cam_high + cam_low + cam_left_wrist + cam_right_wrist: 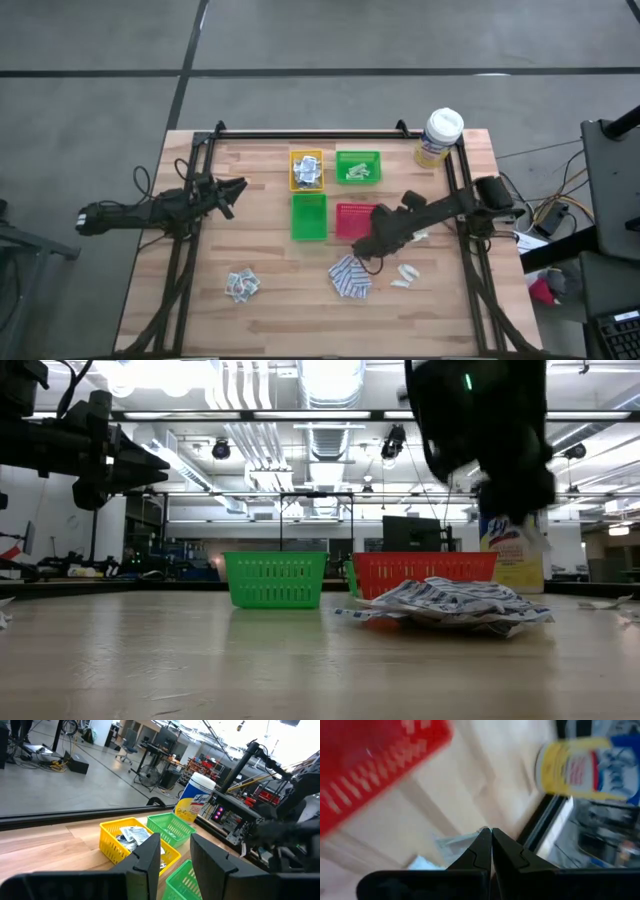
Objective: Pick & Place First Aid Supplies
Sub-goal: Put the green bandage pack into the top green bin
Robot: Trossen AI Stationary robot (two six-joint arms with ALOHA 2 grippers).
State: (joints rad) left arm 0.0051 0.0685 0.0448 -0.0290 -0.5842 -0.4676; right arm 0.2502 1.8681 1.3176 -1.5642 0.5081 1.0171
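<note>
Blue-and-white pads (pixel 350 278) lie in a heap near the table's front, and white-grey sachets (pixel 241 285) lie at the front left. Pale green strips (pixel 405 275) lie to the right of the pads. My right gripper (pixel 362 247) is shut and slants down at the right of the red tray (pixel 345 215); in its wrist view (pixel 491 834) a pale strip (pixel 452 844) lies on the wood just beyond the tips. My left gripper (pixel 240 188) hangs level at the left, open (pixel 175 852) and holding nothing. My right gripper shows a thin pale sliver (pixel 487 829) at the very tips of its shut fingers. I cannot tell whether it is pinched there or lies on the table behind them.
A yellow tray (pixel 306 170) with sachets and a green tray (pixel 358 166) with strips stand at the back. Another green tray (pixel 309 217) stands left of the red one. A yellow canister (pixel 440 137) stands at the back right. Black frame rails (pixel 185 260) run down both table sides.
</note>
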